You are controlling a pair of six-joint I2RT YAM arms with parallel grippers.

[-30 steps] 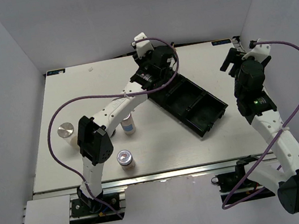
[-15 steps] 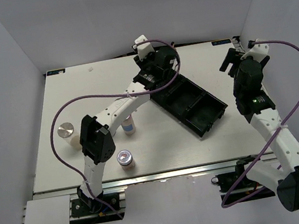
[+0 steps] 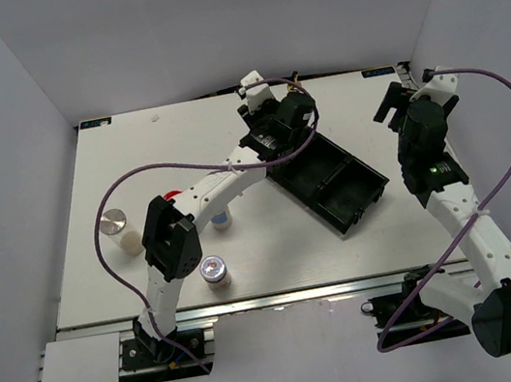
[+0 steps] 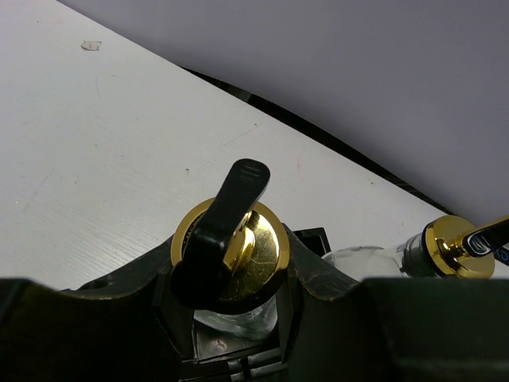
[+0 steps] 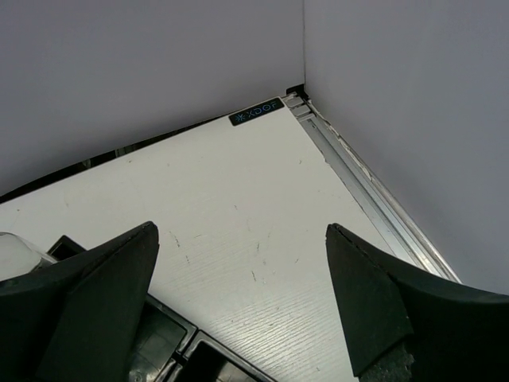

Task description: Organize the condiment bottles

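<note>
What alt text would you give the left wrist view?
Left gripper closed around a clear glass bottle just under its gold pourer top with a black lever, seen from above. A second gold-topped bottle shows at the right edge, with white table and grey wall behind.

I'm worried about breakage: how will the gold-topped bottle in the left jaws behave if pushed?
The glass bottle shows smooth clear glass below its gold top, so probably slippery and breakable. Round with that heavy-looking top, it may tip if pushed high, then roll.

A black compartmented tray (image 3: 347, 197) lies diagonally on the white table's (image 3: 133, 162) right half.
</note>
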